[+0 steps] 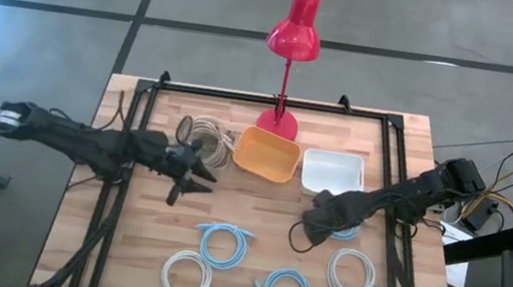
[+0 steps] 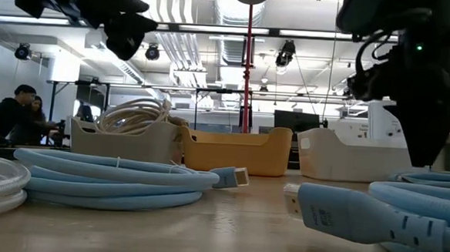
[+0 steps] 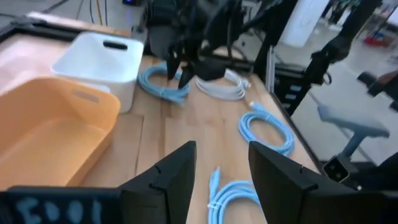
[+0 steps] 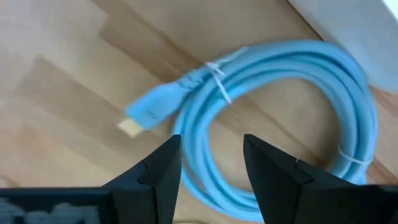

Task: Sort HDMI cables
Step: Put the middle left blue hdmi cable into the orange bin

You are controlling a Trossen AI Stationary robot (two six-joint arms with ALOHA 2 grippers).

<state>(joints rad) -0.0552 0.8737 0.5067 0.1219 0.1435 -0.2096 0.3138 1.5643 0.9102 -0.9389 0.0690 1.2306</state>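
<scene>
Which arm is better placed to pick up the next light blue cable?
Right. The right gripper hangs open directly over a light blue coil beside the white bin; the left gripper is over bare table.

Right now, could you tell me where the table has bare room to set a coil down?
Bare wood lies along the left edge, below the left gripper and left of the white coil. The yellow bin and white bin look empty. It is crowded at front centre, around the blue coils, and under the right gripper.

Two dark jointed arms; the left arm (image 1: 86, 140) has a white end cap at nine o'clock, with matte black wedge fingers (image 4: 165, 171).
</scene>
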